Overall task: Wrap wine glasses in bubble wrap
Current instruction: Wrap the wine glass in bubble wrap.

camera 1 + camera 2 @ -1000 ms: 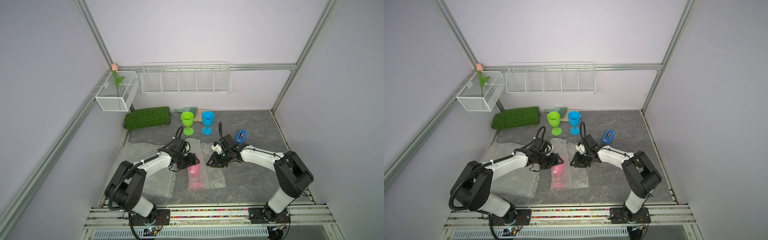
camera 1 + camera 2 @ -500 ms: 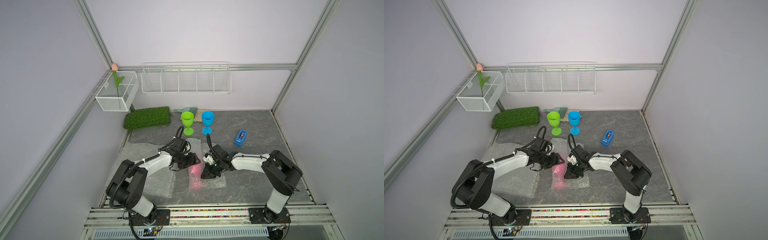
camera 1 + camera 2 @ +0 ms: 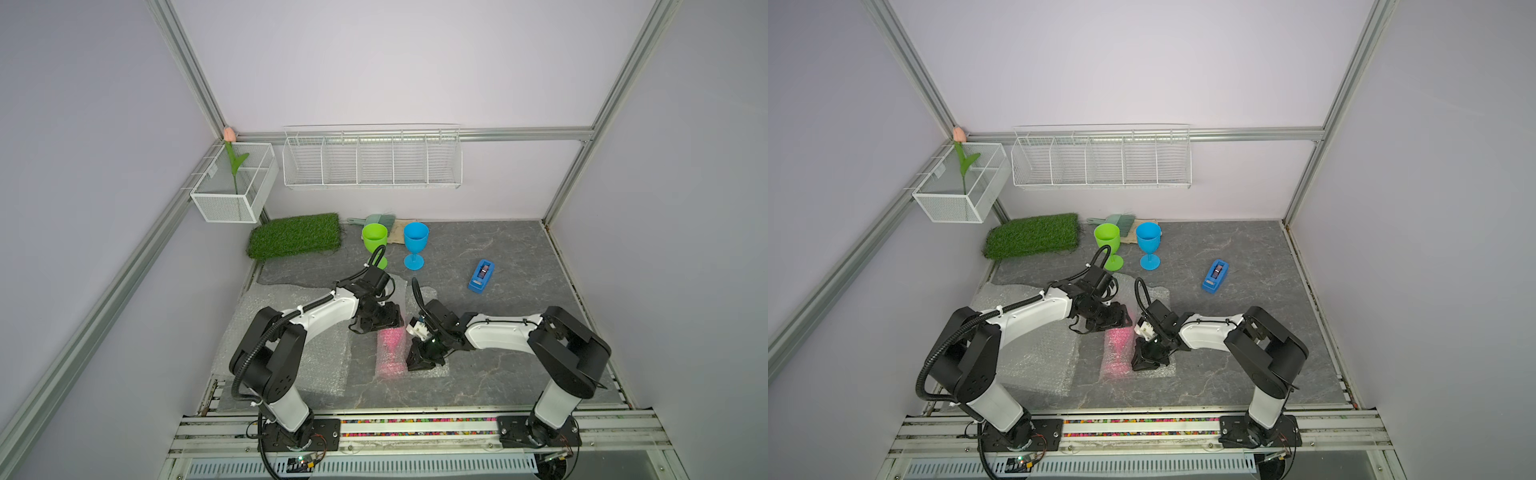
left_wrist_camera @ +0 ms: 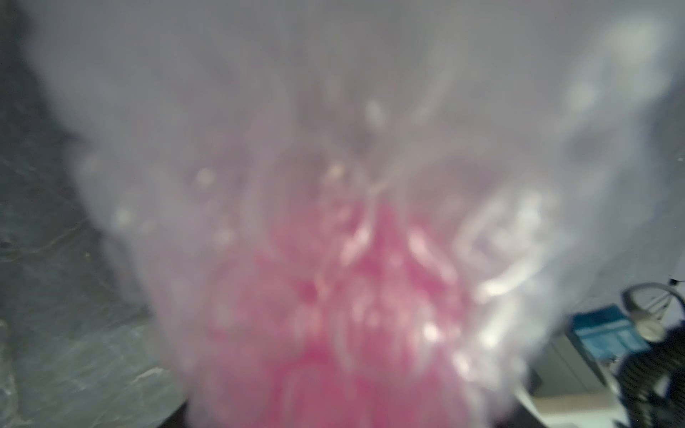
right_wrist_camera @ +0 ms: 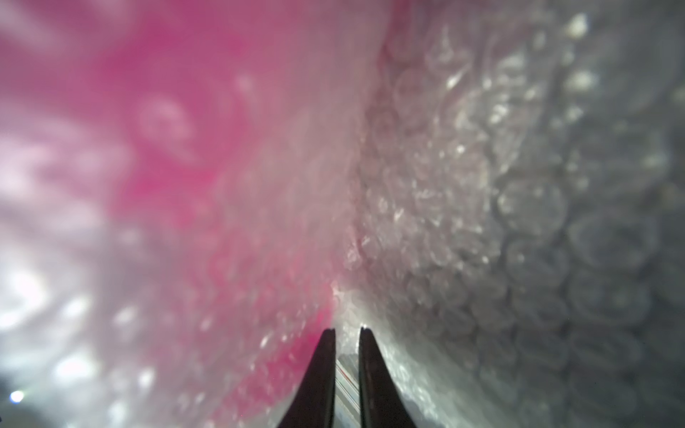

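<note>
The pink wine glass [image 3: 390, 353] lies on its side, rolled in bubble wrap [image 3: 441, 370], seen in both top views. My left gripper [image 3: 384, 324] sits at the roll's far end. The left wrist view is filled with blurred wrap over the pink glass [image 4: 352, 333], which hides the fingers. My right gripper [image 3: 419, 363] is low at the roll's right side. Its jaws stand almost together [image 5: 347, 329], with no wrap between them, where the roll meets the flat sheet [image 5: 519, 222]. The green wine glass [image 3: 374, 237] and the blue one [image 3: 415, 237] stand upright at the back.
More bubble wrap sheets [image 3: 266, 332] lie flat under my left arm. A blue tape dispenser [image 3: 481, 276] sits to the right, and a green turf mat [image 3: 295, 235] and a small brush [image 3: 380, 218] at the back. Wire baskets [image 3: 370, 158] hang on the walls.
My right gripper has moved lower and nearer to me along the side of the wrapped pink glass, and its jaws have narrowed. The left gripper has stayed at the roll's far end.
</note>
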Controlling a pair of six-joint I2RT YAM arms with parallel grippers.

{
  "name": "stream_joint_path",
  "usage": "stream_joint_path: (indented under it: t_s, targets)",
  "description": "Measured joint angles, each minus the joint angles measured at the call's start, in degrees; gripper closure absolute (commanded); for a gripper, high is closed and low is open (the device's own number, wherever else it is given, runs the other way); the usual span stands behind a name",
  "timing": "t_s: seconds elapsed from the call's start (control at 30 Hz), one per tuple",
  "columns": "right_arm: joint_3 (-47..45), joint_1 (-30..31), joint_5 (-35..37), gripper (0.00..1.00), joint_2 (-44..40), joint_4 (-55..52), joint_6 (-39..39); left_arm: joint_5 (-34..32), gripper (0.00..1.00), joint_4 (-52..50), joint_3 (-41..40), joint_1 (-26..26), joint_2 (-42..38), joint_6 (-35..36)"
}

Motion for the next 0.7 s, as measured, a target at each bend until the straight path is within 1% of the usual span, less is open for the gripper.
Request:
stream_joint_path:
  t_s: [0.13,0.27,0.37,0.43,0.6,0.7]
  targets:
    - [-0.3,-0.8,1.5,0.83,-3.5,-2.5,-1.0,-4.5,0.31,-5.5,6.1,-3.0,3.8,0.7]
    - [-1.4,-3.8,4.3,0.78,-7.7,-5.0,-2.3,-7.6,0.30,-9.1,10.1,-4.9,6.4,0.6]
    - [-2.9,-6.8,6.0,0.70,-10.3,-5.5,-2.9,-8.7,0.30,-10.5,11.5,-5.6,7.3,0.6]
    - [-4.4,-8.6,6.5,0.63,-11.5,-4.5,-2.4,-9.1,0.30,-11.0,12.0,-5.9,7.6,0.5]
    - [-6.7,-11.4,7.4,0.56,-11.8,-2.8,-1.4,-9.9,0.30,-12.1,13.1,-6.4,8.3,0.3]
    - [-6.9,-13.8,9.5,0.50,-12.2,-4.0,-2.3,-10.4,0.30,-12.5,13.5,-6.7,8.6,0.2]
